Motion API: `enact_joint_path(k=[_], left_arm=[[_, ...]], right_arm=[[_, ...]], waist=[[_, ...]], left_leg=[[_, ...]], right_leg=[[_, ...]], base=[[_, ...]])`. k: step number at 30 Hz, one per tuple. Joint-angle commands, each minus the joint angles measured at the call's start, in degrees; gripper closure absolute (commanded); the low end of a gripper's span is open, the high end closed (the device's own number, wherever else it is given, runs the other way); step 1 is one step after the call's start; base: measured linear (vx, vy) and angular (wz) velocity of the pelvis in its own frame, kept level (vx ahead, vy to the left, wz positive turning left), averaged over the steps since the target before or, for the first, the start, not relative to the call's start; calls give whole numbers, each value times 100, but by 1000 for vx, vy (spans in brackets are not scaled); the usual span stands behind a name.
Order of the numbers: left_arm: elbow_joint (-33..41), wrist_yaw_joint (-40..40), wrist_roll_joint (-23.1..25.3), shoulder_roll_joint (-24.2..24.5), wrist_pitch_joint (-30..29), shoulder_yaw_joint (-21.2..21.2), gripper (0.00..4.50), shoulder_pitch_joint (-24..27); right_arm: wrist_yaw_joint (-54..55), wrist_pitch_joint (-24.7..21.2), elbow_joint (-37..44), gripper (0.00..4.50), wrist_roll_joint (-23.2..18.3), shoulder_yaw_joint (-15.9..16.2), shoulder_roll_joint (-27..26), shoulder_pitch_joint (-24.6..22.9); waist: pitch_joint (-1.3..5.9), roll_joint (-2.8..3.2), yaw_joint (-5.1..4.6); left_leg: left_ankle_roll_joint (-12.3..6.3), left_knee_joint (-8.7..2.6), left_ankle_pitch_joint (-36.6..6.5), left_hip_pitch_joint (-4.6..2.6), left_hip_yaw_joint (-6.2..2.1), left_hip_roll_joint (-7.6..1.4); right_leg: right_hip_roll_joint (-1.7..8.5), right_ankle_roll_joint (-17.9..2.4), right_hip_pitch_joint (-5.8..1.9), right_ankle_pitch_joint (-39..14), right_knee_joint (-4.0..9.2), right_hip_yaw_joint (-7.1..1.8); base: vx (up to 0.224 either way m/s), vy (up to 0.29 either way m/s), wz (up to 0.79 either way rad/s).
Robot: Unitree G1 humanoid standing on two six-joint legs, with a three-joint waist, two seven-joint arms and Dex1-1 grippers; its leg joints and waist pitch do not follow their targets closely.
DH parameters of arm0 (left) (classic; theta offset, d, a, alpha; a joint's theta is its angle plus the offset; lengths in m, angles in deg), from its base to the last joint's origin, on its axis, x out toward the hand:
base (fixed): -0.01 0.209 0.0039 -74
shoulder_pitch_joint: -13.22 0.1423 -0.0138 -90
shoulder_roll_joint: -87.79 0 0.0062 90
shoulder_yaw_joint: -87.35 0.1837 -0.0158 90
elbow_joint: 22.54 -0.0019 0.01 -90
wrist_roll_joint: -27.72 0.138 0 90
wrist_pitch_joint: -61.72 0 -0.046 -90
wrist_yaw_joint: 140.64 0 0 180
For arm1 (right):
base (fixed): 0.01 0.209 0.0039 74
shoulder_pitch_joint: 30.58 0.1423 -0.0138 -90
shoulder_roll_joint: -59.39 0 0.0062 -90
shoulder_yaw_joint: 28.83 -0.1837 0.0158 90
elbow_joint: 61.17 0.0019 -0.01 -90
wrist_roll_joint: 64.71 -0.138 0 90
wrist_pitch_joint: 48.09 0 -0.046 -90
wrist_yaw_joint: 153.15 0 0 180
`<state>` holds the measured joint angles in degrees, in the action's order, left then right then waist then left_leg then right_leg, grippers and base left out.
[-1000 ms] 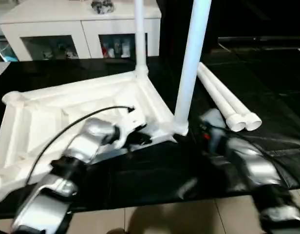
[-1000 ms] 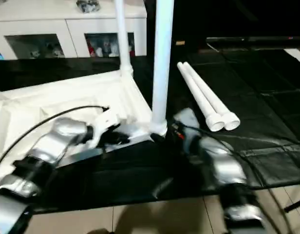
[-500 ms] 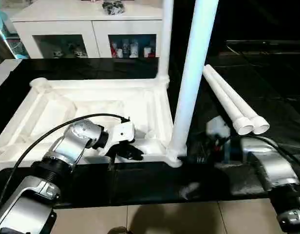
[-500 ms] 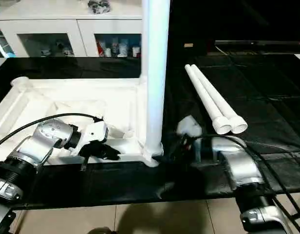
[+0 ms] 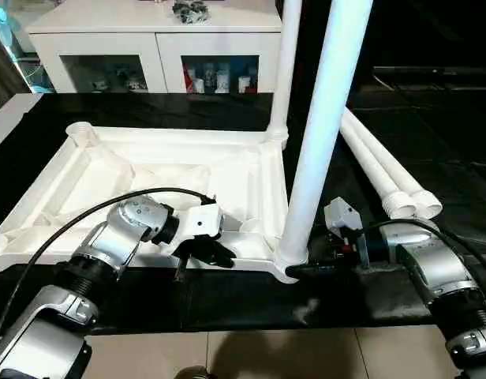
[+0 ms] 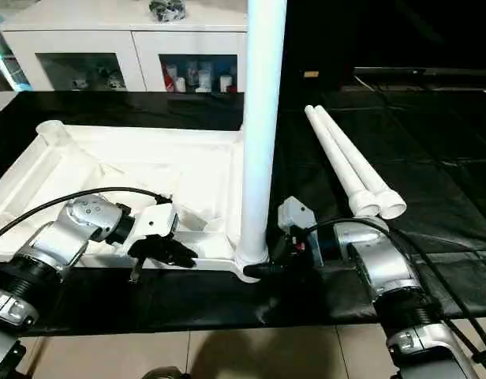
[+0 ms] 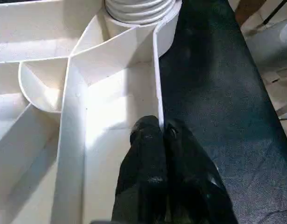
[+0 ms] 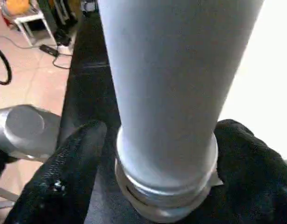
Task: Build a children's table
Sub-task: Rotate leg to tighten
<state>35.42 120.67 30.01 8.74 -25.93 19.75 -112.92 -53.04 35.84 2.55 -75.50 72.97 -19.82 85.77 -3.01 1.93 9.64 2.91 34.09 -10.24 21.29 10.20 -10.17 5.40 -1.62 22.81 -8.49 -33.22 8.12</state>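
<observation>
White tabletop [image 5: 148,170] rim pinched by left hand [image 7: 161,135]; right hand [image 8: 157,154] spread round leg [image 5: 326,126].

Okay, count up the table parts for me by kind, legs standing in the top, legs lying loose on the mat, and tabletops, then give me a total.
Legs standing in corner sockets: 2, the near leg and the far leg
Legs lying loose on the black mat: 2, the outer loose leg and the inner loose leg, side by side
Tabletops: 1, the tabletop, ribbed side up
Total: 5

Silver forearms [image 5: 109,245], black cables [image 5: 85,217]
</observation>
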Motion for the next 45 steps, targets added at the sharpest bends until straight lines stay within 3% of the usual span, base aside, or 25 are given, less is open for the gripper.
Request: enact_joint_path(k=[1,3,4,10,14,17,20,21,23,25,27,29,31,34,36,38,41,45], left_arm=[[154,191,38,-6,94,173,450,48],[142,190,32,-6,97,172,450,45],[133,188,32,-4,103,174,450,43],[100,183,22,-13,72,158,450,39],[91,130,-11,-56,-38,108,450,45],[8,-360,-33,-265,-475,-82,450,-62],[-87,-758,-72,-449,-720,-247,450,-177],[-154,-1315,-110,-701,-1077,-454,450,-335],[-140,-1859,-213,-987,-1544,-688,450,-493],[-106,-2295,-182,-1173,-1865,-803,450,-621],[-68,-2719,-111,-1361,-2196,-891,450,-723],[-63,-2972,-45,-1477,-2291,-923,450,-770],[-75,-3415,35,-1706,-2419,-992,450,-837],[-1,-3647,109,-1847,-2521,-974,450,-824],[59,-3665,160,-1851,-2527,-923,450,-785],[125,-3643,145,-1825,-2565,-898,450,-745],[184,-3577,160,-1736,-2592,-854,450,-689],[192,-3361,192,-1524,-2401,-806,450,-593]], right_arm=[[-144,-37,-24,108,-52,56,44,23],[-163,-43,-23,117,-57,55,44,11],[-175,-51,-21,145,-58,56,41,3],[-221,-82,-19,179,-83,76,-2,-56],[-187,-192,30,183,-164,57,-46,-103],[379,-529,114,184,-223,-114,-247,-158],[889,-684,95,184,-112,-172,-403,-162],[1596,-830,-2,184,15,-265,-679,-129],[2438,-1046,-150,184,48,-448,-1095,-35],[3131,-1176,-324,185,81,-584,-1468,103],[3890,-1295,-631,185,140,-738,-1854,320],[4312,-1272,-844,185,209,-797,-2043,461],[4951,-1141,-1294,185,304,-878,-2302,743],[5211,-971,-1508,185,304,-993,-2460,901],[5237,-944,-1498,129,306,-1092,-2517,924],[5199,-946,-1471,115,309,-1137,-2518,916],[5182,-914,-1419,84,321,-1142,-2470,878],[4903,-630,-1333,44,278,-1173,-2208,752]], waist=[[438,-82,-35],[441,-82,-30],[440,-79,-27],[444,-81,-25],[448,-83,-22],[430,-70,-21],[394,-82,-67],[387,-85,-76],[365,-80,-180],[368,-78,-274],[371,-73,-366],[394,-72,-426],[400,-87,-465],[434,-93,-418],[462,-95,-394],[485,-77,-388],[479,-61,-384],[458,-56,-388]], left_leg=[[-400,-386,-1173,-88,-120,-402],[-393,-383,-1176,-90,-119,-401],[-390,-385,-1171,-90,-121,-403],[-390,-384,-1158,-89,-123,-406],[-391,-381,-1136,-87,-122,-402],[-353,-393,-1204,-99,-128,-414],[-207,-413,-1517,-129,-136,-389],[-157,-411,-1653,-151,-144,-375],[9,-419,-1837,-179,-177,-362],[79,-428,-2006,-150,-221,-356],[65,-439,-2070,-111,-236,-344],[-1,-415,-1949,-137,-208,-317],[-31,-417,-1733,-96,-200,-313],[-184,-379,-1253,-79,-150,-305],[-301,-375,-943,-52,-142,-325],[-439,-352,-654,-36,-134,-327],[-530,-349,-596,-30,-132,-331],[-434,-366,-899,-48,-131,-331]], right_leg=[[494,-928,-293,-1873,356,-404],[494,-915,-290,-1902,359,-401],[494,-912,-290,-1911,361,-401],[489,-912,-288,-1878,353,-399],[492,-926,-294,-1835,346,-401],[491,-931,-287,-1935,372,-399],[497,-802,-277,-2448,438,-376],[513,-687,-275,-2747,490,-362],[516,-591,-252,-3056,521,-332],[530,-494,-288,-3200,547,-281],[523,-417,-313,-3108,572,-262],[528,-533,-286,-2848,568,-300],[517,-642,-298,-2621,527,-313],[516,-783,-303,-2106,462,-357],[491,-907,-319,-1552,371,-375],[483,-1090,-336,-995,286,-377],[476,-1168,-340,-850,280,-371],[487,-1073,-341,-1255,342,-366]], base=[[0,0,0],[0,0,0],[0,0,0],[0,0,0],[0,0,0],[0,0,0],[0,0,0],[0,0,0],[0,0,0],[0,0,0],[0,0,0],[0,0,0],[0,0,0],[0,0,0],[0,0,0],[0,0,0],[0,0,0],[0,0,0]])
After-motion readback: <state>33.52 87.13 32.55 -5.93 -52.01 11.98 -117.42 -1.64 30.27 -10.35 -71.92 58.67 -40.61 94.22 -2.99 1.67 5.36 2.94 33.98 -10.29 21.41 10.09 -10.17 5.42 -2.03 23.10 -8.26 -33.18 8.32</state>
